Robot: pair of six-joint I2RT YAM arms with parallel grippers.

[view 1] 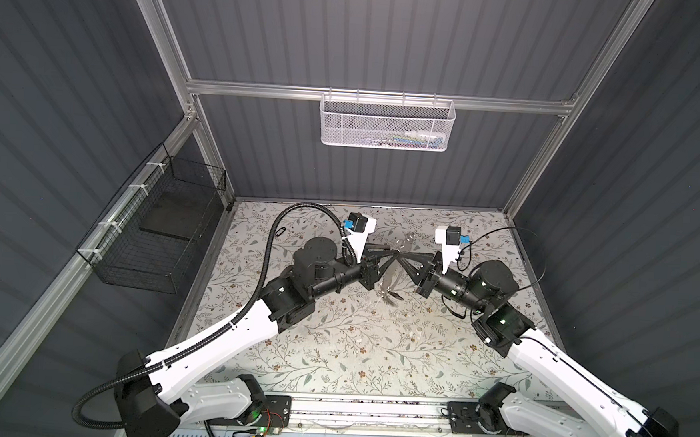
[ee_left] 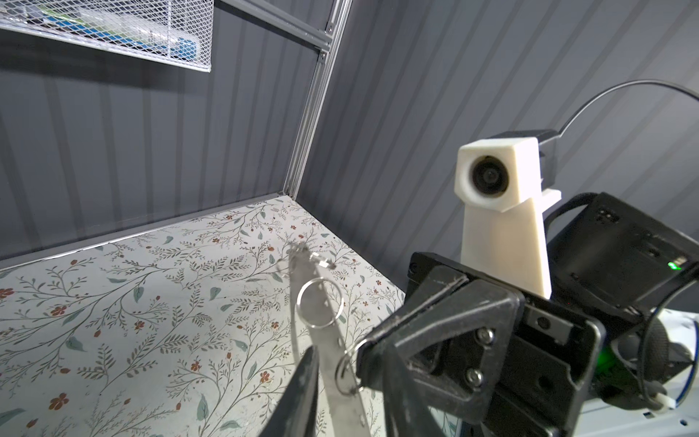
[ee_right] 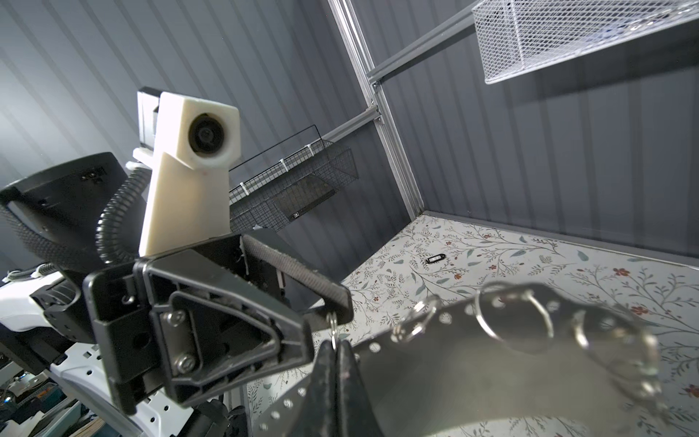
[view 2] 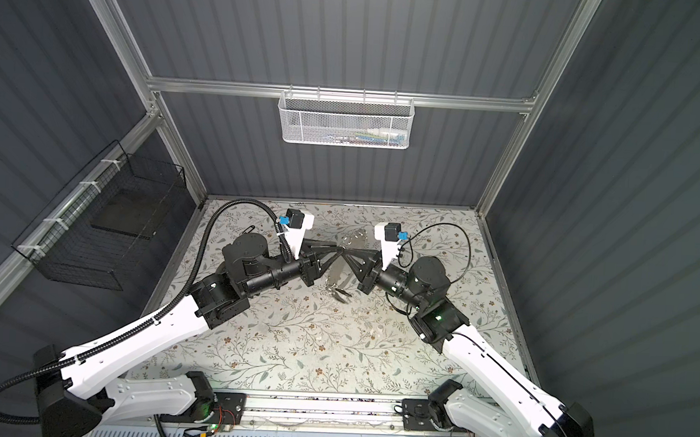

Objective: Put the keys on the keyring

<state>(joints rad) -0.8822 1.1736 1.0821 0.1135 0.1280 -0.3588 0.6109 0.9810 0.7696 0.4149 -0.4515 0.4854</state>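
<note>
Both arms meet above the middle of the table, with the grey keyring (view 2: 336,273) (ee_left: 329,363) (ee_right: 472,370) held up on edge between them. My right gripper (ee_right: 338,346) (view 1: 403,256) is shut on a small split ring (ee_right: 333,327) at the keyring's rim. My left gripper (ee_left: 350,363) (view 1: 392,253) faces it. Its jaws stand a little apart, one on each side of the plate at the same spot. One black key (view 1: 279,231) (view 2: 249,228) (ee_right: 435,259) lies on the table at the far left. Dark oblong shapes (view 2: 341,294), perhaps keys, hang at the keyring's near end.
A white mesh basket (view 1: 387,124) hangs on the back wall and a black wire basket (view 1: 160,233) on the left wall. The right arm's black cable (view 1: 505,237) loops over the floral table (view 1: 332,343) at the far right.
</note>
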